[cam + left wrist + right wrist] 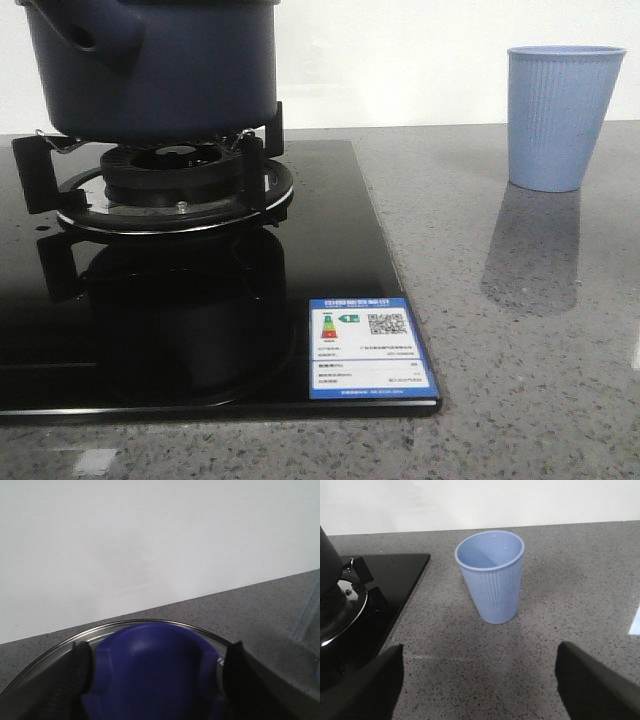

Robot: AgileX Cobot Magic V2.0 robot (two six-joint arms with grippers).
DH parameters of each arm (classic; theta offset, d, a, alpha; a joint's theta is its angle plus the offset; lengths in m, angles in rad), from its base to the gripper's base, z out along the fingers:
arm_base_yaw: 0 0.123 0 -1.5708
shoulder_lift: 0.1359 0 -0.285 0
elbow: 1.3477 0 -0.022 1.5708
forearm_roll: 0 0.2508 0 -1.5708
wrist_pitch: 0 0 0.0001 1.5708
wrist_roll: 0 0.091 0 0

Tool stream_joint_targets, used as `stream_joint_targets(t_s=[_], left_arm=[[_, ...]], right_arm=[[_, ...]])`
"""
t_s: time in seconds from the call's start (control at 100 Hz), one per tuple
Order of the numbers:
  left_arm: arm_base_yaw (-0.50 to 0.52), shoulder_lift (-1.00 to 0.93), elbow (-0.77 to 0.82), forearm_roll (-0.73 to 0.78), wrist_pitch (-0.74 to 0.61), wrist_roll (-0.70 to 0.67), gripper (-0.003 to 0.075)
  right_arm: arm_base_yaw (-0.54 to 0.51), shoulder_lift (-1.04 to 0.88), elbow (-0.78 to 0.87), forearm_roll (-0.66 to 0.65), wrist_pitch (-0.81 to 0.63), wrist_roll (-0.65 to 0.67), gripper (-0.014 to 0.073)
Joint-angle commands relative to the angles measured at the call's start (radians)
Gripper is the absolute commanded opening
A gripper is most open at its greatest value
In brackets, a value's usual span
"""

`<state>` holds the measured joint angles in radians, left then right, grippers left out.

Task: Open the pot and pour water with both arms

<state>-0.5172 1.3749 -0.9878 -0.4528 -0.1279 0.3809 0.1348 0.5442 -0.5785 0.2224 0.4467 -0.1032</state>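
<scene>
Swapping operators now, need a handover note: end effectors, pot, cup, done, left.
Left end effector: fingers either side of the blue lid knob, lid rim visible around it; firm grip or lift cannot be confirmed.
Right end effector: open, empty, facing the cup.
Pot: on the burner of the black hob.
Cup: upright on the grey counter, right of the hob, looks empty.
Done: left arm is at the lid.
Left: take the lid off, grip the cup, pour into the pot.
</scene>
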Motion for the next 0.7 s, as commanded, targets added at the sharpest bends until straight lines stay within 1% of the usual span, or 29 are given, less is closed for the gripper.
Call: stream_joint_targets(t_s=[0.0,0.16,0.24,0.49,0.63,0.69], left_arm=[[-0.002,-0.027,-0.037,0.006,-0.070,0.002,0.0471],[-0.002,-0.027,-0.037,0.006,-0.070,0.002,0.0367],[-0.002,-0.027,-0.037,0.006,-0.070,0.002,0.0334],[-0.002,-0.063,-0.037,0.008,-0.074,0.002,0.0333],[0.000,-0.120,-0.037,0.064,-0.073,0.002,0.0333],[0.017,-0.146,-0.037,0.074,-0.071,0.002,0.0333]], right_arm=[[0.000,0.009,-0.035,-0.004,-0.069,-0.012,0.0540],[0.000,0.009,-0.035,-0.004,-0.069,-0.012,0.0540],[0.000,0.009,-0.035,-0.004,-0.068,-0.012,0.0540],[0.000,0.009,-0.035,-0.004,-0.066,-0.012,0.0540],[0.000,0.025,-0.035,-0.004,-0.066,-0.012,0.0540],[0.000,0.042,-0.035,-0.004,-0.066,-0.014,0.0540]])
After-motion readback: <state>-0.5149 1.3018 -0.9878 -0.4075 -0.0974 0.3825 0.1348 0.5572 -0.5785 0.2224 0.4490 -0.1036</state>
